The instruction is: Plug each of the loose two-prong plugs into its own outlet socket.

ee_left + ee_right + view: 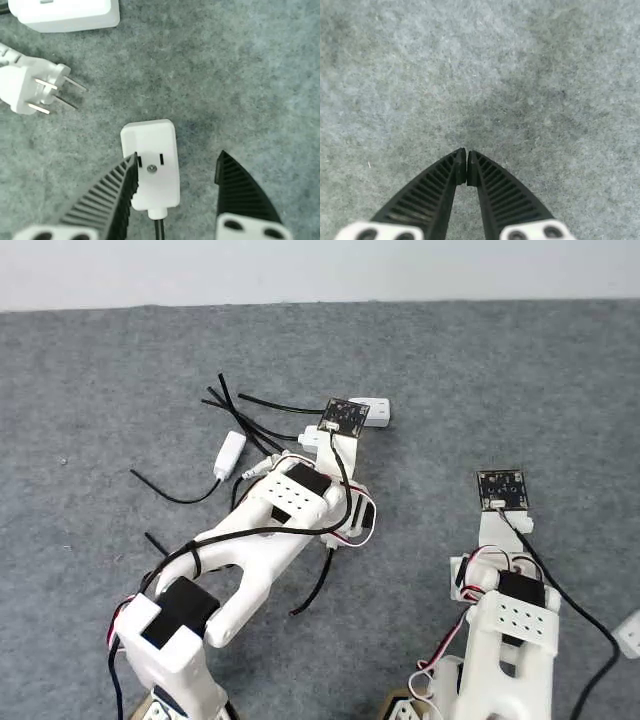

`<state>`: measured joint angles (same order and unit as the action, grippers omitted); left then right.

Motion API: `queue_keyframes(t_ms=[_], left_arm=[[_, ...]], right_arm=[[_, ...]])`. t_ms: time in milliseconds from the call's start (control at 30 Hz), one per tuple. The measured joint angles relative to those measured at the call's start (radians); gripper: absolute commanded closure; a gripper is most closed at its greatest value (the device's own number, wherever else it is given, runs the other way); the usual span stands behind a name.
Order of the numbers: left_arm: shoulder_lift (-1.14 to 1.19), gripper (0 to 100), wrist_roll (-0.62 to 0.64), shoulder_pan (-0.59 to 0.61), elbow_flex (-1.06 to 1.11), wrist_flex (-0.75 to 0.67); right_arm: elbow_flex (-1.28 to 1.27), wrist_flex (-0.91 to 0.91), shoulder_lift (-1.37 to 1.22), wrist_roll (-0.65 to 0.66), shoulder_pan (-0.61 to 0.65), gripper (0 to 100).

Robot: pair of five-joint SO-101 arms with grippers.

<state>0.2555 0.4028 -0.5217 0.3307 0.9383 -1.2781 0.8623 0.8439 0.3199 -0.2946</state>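
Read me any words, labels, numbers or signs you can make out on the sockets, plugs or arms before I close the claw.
No text can be read in any view.
The outlet socket: two slots and a screw on its face, no print.
The two-prong plug: plain white, no marking visible.
The white block: no print on the part in view.
The left arm's wrist board and the right arm's wrist board: any marks are too small to read.

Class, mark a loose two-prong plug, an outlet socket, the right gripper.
two-prong plug [22, 92], left wrist view, on its white body.
outlet socket [156, 175], left wrist view, on its slotted face.
right gripper [466, 155], right wrist view, between its shut fingertips.
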Motion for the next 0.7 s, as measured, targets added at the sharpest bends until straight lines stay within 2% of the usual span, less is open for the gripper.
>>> queue_keyframes(t_ms=[700], left_arm=[[0.002,76,0.000,-0.034,0.002,-0.043]], right_arm=[[0.000,0.000,0.000,0.000,0.000,98.3]])
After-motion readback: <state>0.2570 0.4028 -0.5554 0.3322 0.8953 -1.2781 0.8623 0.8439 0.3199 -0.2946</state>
